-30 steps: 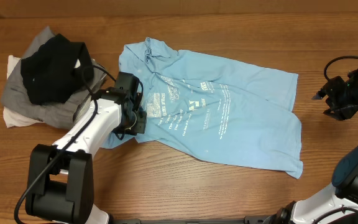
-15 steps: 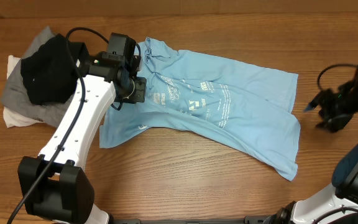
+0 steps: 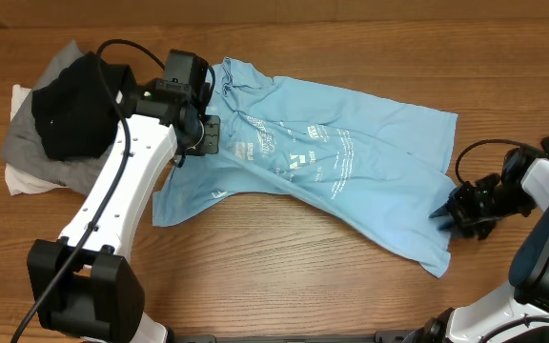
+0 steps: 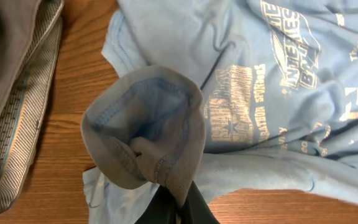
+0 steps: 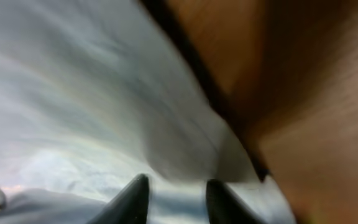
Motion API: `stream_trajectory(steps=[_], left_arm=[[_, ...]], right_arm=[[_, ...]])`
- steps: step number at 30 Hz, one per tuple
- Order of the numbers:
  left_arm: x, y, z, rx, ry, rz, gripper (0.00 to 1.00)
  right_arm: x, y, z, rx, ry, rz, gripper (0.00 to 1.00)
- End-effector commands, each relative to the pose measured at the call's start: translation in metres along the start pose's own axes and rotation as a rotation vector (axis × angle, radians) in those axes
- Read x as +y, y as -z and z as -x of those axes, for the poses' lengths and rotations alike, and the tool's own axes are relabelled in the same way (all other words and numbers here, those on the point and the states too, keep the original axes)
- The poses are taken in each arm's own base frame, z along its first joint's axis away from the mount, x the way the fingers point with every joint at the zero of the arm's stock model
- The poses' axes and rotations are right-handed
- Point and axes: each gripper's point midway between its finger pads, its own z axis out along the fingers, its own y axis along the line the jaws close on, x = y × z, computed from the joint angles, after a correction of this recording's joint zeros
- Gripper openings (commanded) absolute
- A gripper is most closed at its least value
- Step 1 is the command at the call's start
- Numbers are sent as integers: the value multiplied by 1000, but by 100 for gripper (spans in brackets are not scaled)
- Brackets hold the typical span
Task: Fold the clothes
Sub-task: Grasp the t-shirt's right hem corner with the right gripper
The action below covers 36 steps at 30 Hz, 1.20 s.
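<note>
We see left pincer (image 4: 178, 202) pinching soft sky-blue short-sleeved T-shirt (image 3: 351, 162) sleeve; heaped black-grey-white garment pile (image 3: 65, 124) near its left. Right pincer (image 3: 449, 215) at the hem, blurred, grip unclear.

Pretty soft matt cloth on the sky-blue T-shirt (image 3: 370, 162), flat slightly faded print for the lettering (image 4: 235, 106). Fine striped weave on the grey garment (image 4: 23, 106) at the tabletop's left edge. Wood-grain tabletop (image 3: 284, 286) with a low sheen. Smooth glossy white plastic on the left arm (image 3: 127, 186).
</note>
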Motion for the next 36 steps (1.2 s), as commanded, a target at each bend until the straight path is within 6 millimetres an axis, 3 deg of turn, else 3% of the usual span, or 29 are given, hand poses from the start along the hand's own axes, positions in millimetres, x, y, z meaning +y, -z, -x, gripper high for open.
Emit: stream_trajectory(steps=[1,5,9,10,11,12,13,25,29,34,36], left_arm=[[13,6,9,-33,62,33,4],[21,5,5,-13,79,43,4],[30,5,1,4,97,52,4],[31,5,1,4,100,52,4],[30,5,2,4,101,48,4],[30,5,2,5,102,46,4],[30,5,1,5,102,46,4],[30,5,1,5,102,46,4],[29,5,1,6,102,38,4],[22,5,0,14,102,-1,4],[19,5,0,16,102,-19,4]], right_arm=[[31,5,20,-78,69,158,4],[83,24,41,-146,141,428,4],[98,40,51,-181,172,465,4],[98,43,50,-182,195,460,9],[98,44,48,-178,223,448,27],[94,44,46,-171,220,423,50],[86,43,45,-159,197,384,54],[22,35,-28,136,95,192,51],[-7,12,-29,127,-18,39,54],[-17,-22,-34,100,-98,34,54],[-18,-30,-33,86,-110,42,43]])
